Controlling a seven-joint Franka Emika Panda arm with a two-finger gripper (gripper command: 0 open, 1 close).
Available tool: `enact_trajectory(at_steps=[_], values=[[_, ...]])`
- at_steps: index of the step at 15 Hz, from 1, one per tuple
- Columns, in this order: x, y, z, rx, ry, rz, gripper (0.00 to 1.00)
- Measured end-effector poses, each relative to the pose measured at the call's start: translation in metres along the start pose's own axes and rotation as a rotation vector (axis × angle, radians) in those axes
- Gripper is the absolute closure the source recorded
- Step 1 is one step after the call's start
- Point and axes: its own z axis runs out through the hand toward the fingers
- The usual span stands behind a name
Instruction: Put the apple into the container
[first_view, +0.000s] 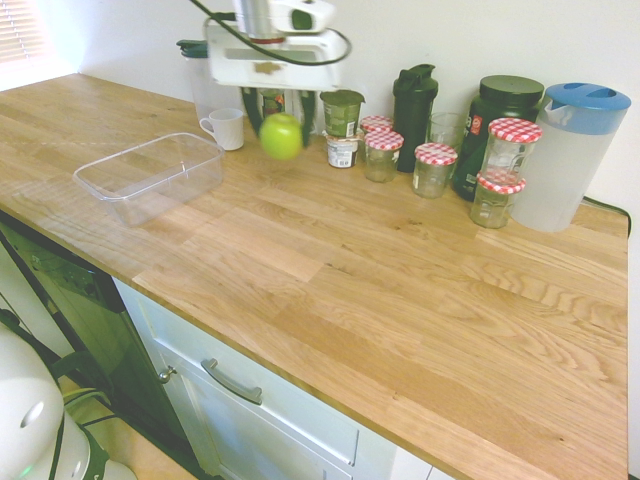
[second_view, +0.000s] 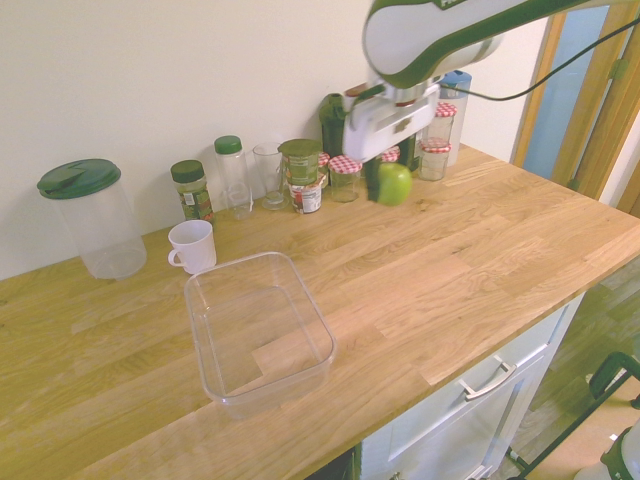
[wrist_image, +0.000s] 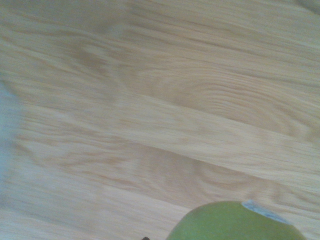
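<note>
One white two-finger gripper (first_view: 281, 125) shut tight on one small round green apple (first_view: 281, 136), up in air near back edge of wooden worktop (first_view: 400, 290). One clear plastic rectangular container (first_view: 150, 175) well apart, near front edge. One white mug (first_view: 225, 128) behind it.

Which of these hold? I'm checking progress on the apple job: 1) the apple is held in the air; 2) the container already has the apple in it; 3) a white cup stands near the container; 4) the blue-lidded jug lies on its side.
1) True: the pincer is shut on the apple, clear of the worktop.
2) False: the container is empty.
3) True: the white cup stands beside it, toward the wall.
4) False: the blue-lidded jug stands upright.
</note>
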Motion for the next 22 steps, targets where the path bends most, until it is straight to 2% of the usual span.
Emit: enact_trajectory(at_steps=[3,6,8,13,17,18,22], values=[[-0.067,-0.078,0.011,0.013,0.000,-0.010,1.00],[-0.128,-0.122,0.003,0.044,0.017,0.016,1.00],[-0.154,-0.142,0.014,0.051,0.011,0.012,1.00],[-0.114,-0.172,0.129,0.048,-0.032,0.034,1.00],[-0.091,-0.185,0.135,0.064,-0.035,0.039,1.00],[-0.087,-0.183,0.137,0.062,-0.034,0.039,0.00],[-0.088,-0.184,0.139,0.056,-0.037,0.025,0.00]])
